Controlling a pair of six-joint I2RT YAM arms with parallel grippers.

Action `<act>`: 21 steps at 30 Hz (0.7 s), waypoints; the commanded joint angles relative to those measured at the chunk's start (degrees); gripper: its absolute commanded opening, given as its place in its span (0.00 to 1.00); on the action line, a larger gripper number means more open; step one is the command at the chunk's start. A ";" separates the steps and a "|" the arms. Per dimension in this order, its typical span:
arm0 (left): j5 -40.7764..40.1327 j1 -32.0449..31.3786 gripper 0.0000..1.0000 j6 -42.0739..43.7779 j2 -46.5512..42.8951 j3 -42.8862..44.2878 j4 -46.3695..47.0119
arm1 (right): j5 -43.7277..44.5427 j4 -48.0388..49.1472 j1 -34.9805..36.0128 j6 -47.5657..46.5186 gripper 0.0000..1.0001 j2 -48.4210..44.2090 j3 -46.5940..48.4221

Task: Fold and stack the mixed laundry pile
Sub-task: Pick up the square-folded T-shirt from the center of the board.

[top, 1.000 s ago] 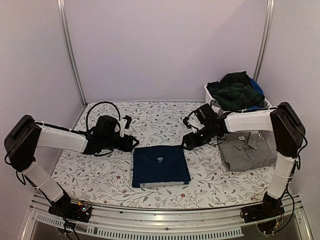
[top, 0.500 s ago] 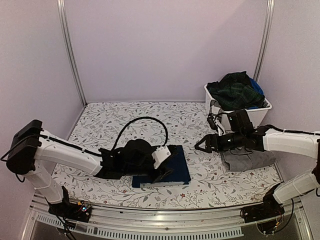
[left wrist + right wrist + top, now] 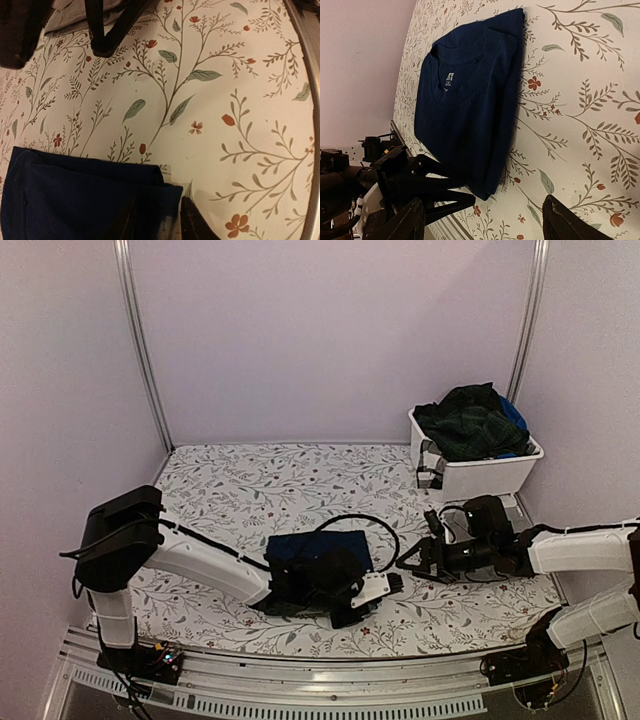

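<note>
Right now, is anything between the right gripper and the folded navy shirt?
Yes: in the top view, the left arm's black cable loop shows between the right gripper and the navy shirt. The left gripper straddles the shirt's near corner, close beside that path.

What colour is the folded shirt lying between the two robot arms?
The folded shirt is navy blue, clearest in the right wrist view.

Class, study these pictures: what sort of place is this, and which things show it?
Probably a robotics lab booth set up for laundry folding, not a home: plain walls framed by metal posts, two robot arms bolted to the front rail, and a white bin of clothes on a flowered tablecloth.
</note>
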 commanded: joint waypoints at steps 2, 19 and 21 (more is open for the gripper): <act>1.58 -0.70 0.28 2.90 3.97 1.50 -1.31 | -2.58 6.13 -0.17 3.80 0.79 2.04 -1.84; -1.01 0.65 0.00 1.88 -4.75 -2.46 5.75 | -5.24 16.83 1.57 13.12 0.81 8.78 -3.29; -0.96 0.74 0.00 1.64 -5.23 -2.77 5.95 | -5.86 19.65 1.88 15.00 0.83 9.92 -3.38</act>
